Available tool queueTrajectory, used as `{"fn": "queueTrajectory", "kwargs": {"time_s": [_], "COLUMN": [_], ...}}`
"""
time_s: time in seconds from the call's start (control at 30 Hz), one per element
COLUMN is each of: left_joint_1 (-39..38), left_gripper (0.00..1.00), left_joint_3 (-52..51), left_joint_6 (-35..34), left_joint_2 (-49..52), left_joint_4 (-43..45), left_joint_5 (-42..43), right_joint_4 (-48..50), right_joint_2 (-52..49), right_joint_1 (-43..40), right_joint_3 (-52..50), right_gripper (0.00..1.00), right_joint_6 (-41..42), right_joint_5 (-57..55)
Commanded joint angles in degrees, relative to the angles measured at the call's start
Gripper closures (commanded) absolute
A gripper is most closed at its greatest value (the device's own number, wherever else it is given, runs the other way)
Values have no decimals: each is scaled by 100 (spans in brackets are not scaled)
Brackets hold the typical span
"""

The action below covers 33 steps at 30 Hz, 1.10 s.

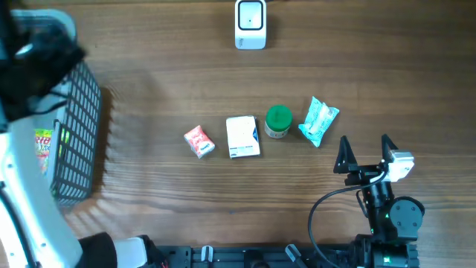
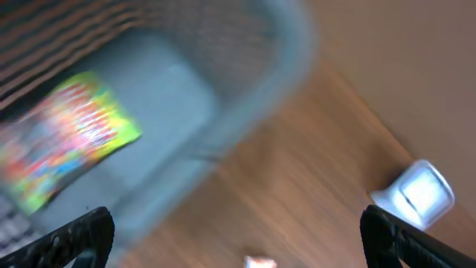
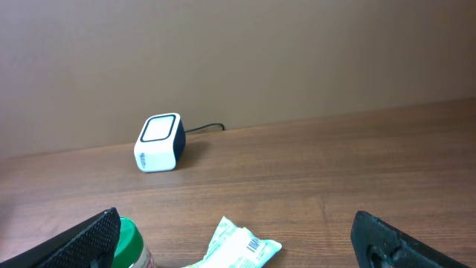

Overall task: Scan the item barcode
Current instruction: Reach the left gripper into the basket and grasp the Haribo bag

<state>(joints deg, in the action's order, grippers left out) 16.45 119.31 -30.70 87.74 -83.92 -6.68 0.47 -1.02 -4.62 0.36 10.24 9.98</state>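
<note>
Over the basket [image 1: 83, 112], the left gripper [image 2: 234, 227] hangs, jaws spread wide.

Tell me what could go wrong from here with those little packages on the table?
1. The white box and the green-lidded jar sit very close together, so the open right gripper might nudge one while grabbing the other.
2. The blue-and-white packet looks soft and crinkly. It could slip or fold in a grip, hiding its barcode from the far-off scanner.
</note>
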Motion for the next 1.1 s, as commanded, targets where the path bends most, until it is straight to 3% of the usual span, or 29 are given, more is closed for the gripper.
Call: {"fn": "queueTrajectory", "kwargs": {"time_s": [0.0, 0.1, 0.27, 0.53, 0.7, 1.07], "left_joint_1": [1226, 2017, 2695, 2830, 2830, 2835], "left_gripper": [0, 0, 0, 0, 0, 0], "left_joint_3": [-511, -1318, -2682, -4013, -4030, -4039], "left_joint_6": [-1366, -2297, -3849, -3923, -3928, -3921], "left_joint_2": [133, 168, 328, 1080, 1746, 2721], "left_joint_4": [-92, 254, 881, 2658, 2828, 3032], "left_joint_5": [101, 98, 101, -9, -459, -608], "right_joint_4": [24, 24, 24, 24, 24, 24], "right_joint_2": [22, 22, 22, 22, 22, 22], "right_joint_1": [28, 28, 28, 28, 28, 28], "right_joint_3": [-7, -7, -7, -7, -7, -7], "right_gripper": [0, 0, 0, 0, 0, 0], "right_joint_6": [42, 42, 42, 39, 42, 42], "right_joint_5": [-98, -98, -98, -98, -98, -98]}}
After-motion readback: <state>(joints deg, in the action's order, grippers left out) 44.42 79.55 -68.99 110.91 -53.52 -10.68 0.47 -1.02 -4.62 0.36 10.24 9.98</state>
